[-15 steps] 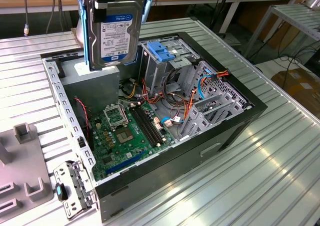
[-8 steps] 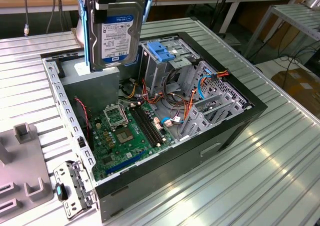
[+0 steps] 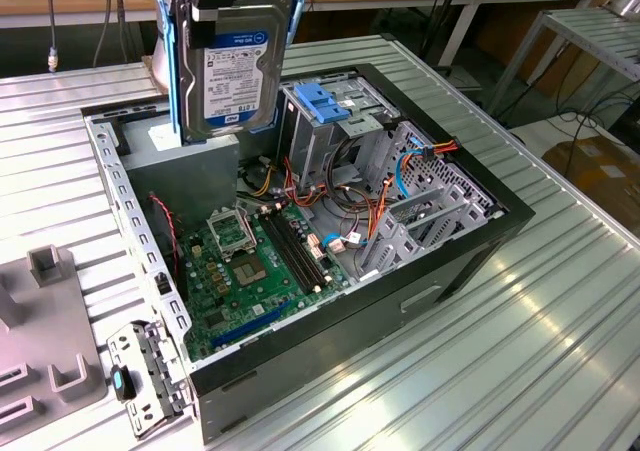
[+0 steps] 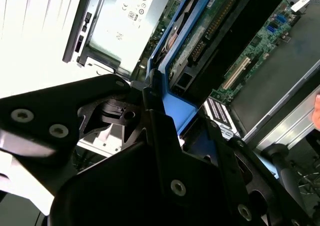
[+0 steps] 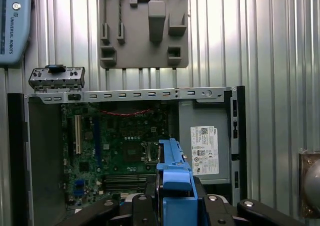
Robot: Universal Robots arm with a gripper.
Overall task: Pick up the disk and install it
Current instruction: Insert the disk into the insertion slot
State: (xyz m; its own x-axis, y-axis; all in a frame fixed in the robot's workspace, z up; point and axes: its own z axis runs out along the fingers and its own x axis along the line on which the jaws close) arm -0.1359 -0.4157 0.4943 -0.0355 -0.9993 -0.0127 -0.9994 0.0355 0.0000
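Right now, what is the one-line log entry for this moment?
phase: transport | tool: shut on disk | disk: upright, above open computer case | drive cage: disk not in it

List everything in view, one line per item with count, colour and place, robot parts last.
disk: one, silver-grey with blue side rails, held upright above the open case.
computer case: one, black, lid off, lying in the middle of the table.
motherboard: one, green, on the case floor.
drive cage: one, metal with a light-blue top, inside the case.
power supply: one, grey with a white sticker, in a corner of the case.
fixture plate: one, grey, on the table at the exterior view's left.
table: one, ribbed silver, under everything.
gripper: one, black, shut on the disk.
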